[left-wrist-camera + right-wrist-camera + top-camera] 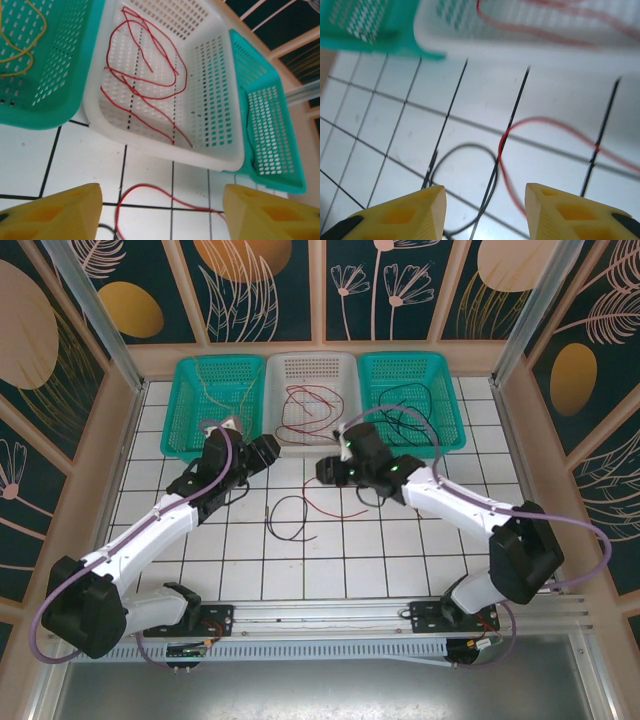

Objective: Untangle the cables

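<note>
Blocky yellow left fingers [55, 212] wide apart, right fingers [570, 212] parted, both empty, thin red cable [540, 119] curving over white tiles [380, 115]

The white basket [220, 90] is perforated plastic, the tiles [30, 160] glossy, the fingers [50, 215] matt.

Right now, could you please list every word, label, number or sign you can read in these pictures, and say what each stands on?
No readable text anywhere: the white basket, the teal baskets, the tiled table and the arms carry no lettering.
</note>
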